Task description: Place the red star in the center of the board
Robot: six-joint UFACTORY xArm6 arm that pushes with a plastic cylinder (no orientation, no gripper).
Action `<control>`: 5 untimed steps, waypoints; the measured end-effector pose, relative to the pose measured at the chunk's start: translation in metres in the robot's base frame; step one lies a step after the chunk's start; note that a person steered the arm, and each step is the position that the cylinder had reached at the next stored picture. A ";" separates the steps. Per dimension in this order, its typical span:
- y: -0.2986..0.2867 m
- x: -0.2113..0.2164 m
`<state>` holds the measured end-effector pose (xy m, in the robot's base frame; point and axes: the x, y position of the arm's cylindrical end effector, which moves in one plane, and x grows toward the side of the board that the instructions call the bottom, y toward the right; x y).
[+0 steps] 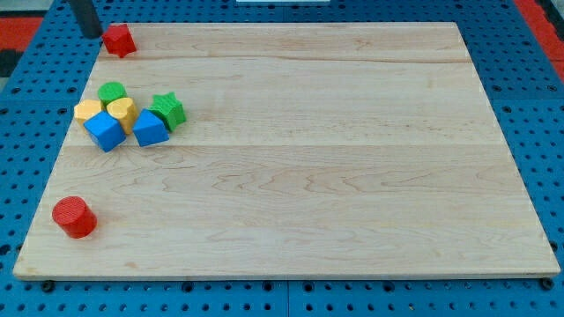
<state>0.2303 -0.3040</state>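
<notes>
The red star (118, 40) lies at the top left corner of the wooden board (308, 158). My tip (92, 34) is just left of the red star, at the board's top left edge, close to it or touching it. The rod runs up out of the view's top.
A cluster sits at the left: a green round block (112, 92), a yellow block (87, 110), a yellow heart-like block (122, 112), a green star (167, 110), and two blue blocks (105, 131) (150, 129). A red cylinder (73, 217) stands at the bottom left.
</notes>
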 end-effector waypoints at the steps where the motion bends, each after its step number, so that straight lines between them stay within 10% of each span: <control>1: 0.030 0.012; 3: 0.133 0.012; 5: 0.053 -0.017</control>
<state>0.2129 -0.2508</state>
